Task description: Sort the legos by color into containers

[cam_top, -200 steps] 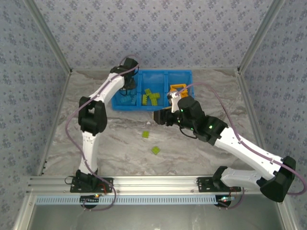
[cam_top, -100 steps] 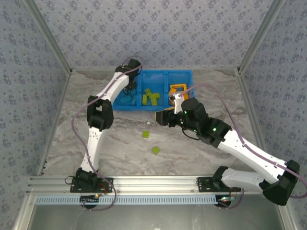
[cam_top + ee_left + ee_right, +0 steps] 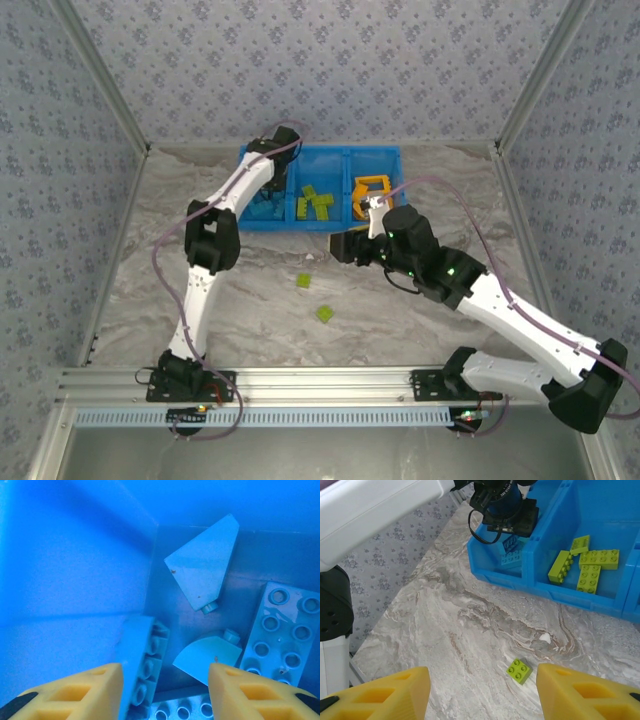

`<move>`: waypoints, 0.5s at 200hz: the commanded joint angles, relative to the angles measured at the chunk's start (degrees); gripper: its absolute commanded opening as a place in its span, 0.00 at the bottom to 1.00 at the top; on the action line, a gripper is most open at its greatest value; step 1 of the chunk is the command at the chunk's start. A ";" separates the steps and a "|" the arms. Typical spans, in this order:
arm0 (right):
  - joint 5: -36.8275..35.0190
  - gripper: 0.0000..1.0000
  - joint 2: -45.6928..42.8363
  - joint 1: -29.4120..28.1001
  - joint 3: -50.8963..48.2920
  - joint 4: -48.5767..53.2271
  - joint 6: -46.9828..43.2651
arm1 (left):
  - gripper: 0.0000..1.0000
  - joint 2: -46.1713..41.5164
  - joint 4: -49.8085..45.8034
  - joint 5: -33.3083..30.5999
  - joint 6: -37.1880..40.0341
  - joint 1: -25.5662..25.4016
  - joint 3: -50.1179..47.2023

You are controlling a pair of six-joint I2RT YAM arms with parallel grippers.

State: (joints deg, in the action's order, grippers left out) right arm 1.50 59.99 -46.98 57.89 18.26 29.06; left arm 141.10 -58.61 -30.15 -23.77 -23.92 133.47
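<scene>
Marbled grey tabletop (image 3: 250, 290), patterned walls (image 3: 330, 70). You see the left end effector (image 3: 164, 680) spread over teal legos (image 3: 205, 570) in the blue bin (image 3: 340, 152); the right end effector (image 3: 482, 680), spread, faces a loose green brick (image 3: 519, 671).

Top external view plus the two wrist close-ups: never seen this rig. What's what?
Two robot arms are bolted at the table's near edge; the wide picture looks down from above and behind them. The close-ups come from a camera on each wrist; the yellow blocks are that gripper's own fingers. The left gripper is open inside the blue bin's left compartment, over teal bricks. The right gripper is open and empty above the table, where two loose green bricks lie. Other green bricks lie in the middle compartment, orange pieces in the right.
</scene>
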 commanded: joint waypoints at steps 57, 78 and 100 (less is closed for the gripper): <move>-0.64 0.60 5.37 1.11 -1.89 6.17 -2.23 | 0.43 -27.90 4.53 -3.04 -2.66 -6.60 -13.27; -2.72 0.59 10.47 -2.09 -1.71 8.17 -3.41 | 0.44 -44.21 14.82 4.87 -4.86 -8.97 -34.33; -2.76 0.61 16.55 -6.18 -1.86 7.40 -5.18 | 0.44 -62.40 23.88 12.52 -6.56 -12.03 -54.10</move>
State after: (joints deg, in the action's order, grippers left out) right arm -0.27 71.46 -49.23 56.42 23.16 27.00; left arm 92.62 -44.45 -26.39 -27.00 -34.02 94.89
